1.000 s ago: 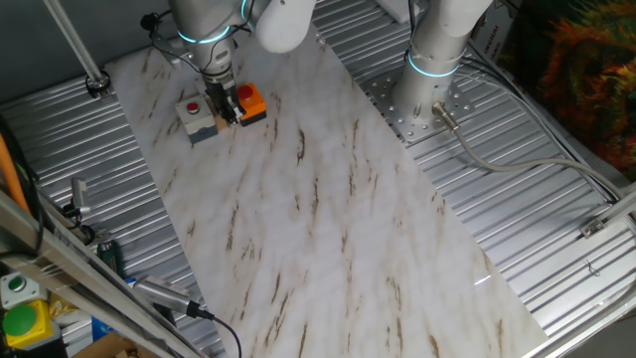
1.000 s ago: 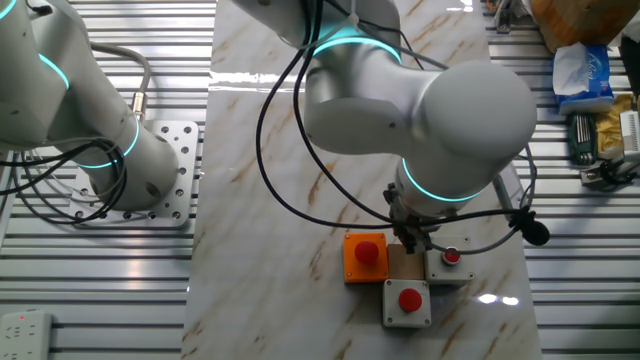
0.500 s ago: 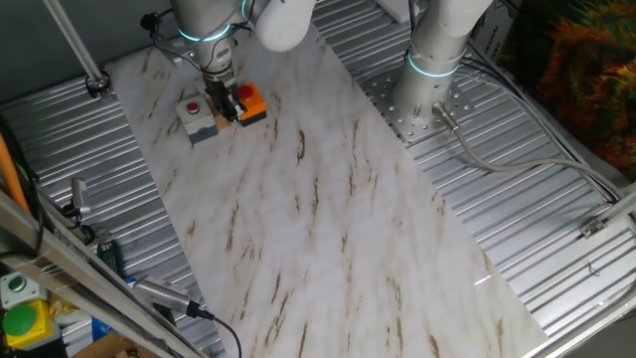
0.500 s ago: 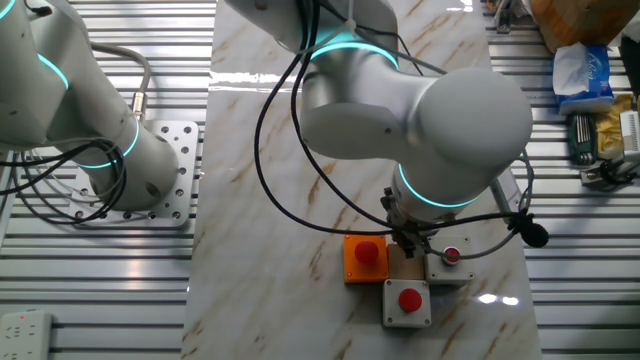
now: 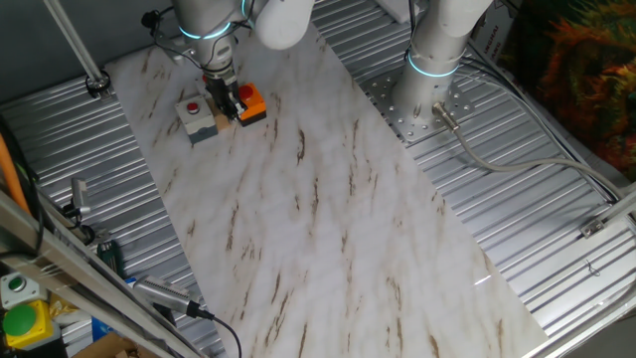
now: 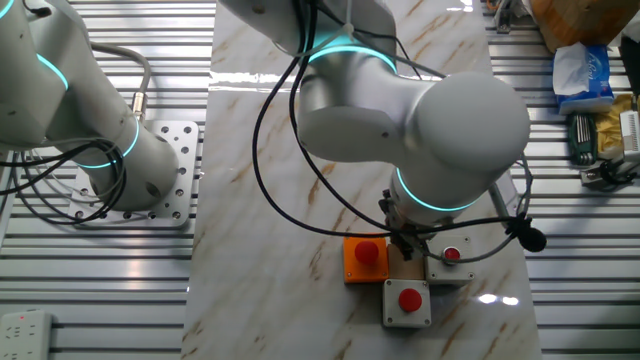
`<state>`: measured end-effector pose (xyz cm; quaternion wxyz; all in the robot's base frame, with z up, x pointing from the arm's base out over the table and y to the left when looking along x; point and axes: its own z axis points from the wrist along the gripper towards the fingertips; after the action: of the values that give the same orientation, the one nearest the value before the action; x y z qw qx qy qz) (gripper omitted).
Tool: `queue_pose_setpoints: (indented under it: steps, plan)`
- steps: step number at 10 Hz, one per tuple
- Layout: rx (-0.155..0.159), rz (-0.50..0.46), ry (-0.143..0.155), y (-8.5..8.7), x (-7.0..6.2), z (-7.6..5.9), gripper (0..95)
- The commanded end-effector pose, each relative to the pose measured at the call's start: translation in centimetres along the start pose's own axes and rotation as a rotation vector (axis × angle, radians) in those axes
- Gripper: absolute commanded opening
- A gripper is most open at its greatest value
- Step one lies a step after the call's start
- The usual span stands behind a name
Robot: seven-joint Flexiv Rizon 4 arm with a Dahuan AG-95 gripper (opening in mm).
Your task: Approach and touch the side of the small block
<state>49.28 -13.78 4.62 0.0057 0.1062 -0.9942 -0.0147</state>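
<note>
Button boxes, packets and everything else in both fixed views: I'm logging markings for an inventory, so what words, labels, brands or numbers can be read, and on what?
None can be read in either view.
The blue-and-white packet carries print, too small and blurred to read.
The orange button box and the two grey button boxes show red buttons only, no legible label.
The green and yellow device shows no readable marking.
</note>
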Motion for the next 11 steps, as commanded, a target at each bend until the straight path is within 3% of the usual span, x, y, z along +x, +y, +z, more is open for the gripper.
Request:
queue_pose_setpoints:
  steps: [1, 2, 3, 11]
  plan:
    - [-0.045, 0.165, 0.035, -0.02, -0.05, 0.09, 0.0]
    - [-0.063, 0.208, 0.047, -0.02, -0.05, 0.09, 0.0]
    - [-0.054, 0.232, 0.059, -0.02, -0.05, 0.09, 0.0]
    - [-0.06, 0.239, 0.052, 0.01, -0.02, 0.13, 0.0]
